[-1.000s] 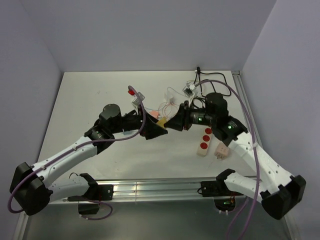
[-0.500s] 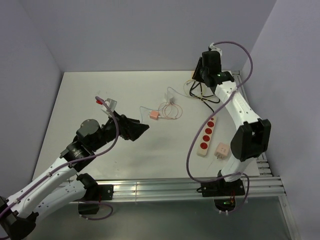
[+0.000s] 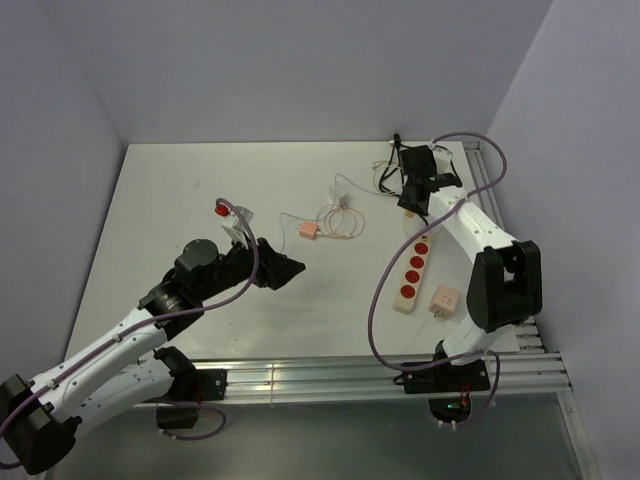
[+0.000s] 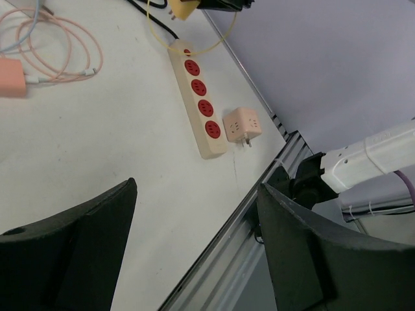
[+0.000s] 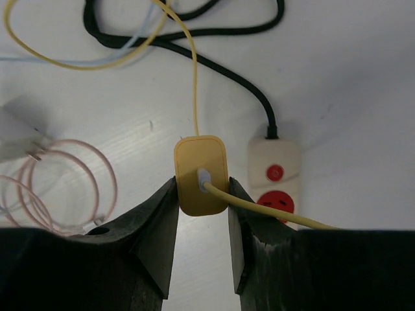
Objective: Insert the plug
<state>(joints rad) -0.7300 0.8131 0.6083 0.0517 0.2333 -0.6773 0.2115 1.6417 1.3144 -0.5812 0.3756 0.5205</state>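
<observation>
Yellow plug (image 5: 200,165) is clamped between the two fingers of the right hand (image 5: 202,188). Its yellow cable (image 5: 195,84) runs out ahead of the hand. The power strip (image 5: 274,178) lies on the bench (image 5: 363,97) just to the right of the held plug, whose prongs are not in any socket. The left hand (image 4: 196,191) has its fingers wide apart with nothing between them. The strip lies ahead of it, with a pink cube adapter (image 4: 243,125) just beside the strip.
</observation>
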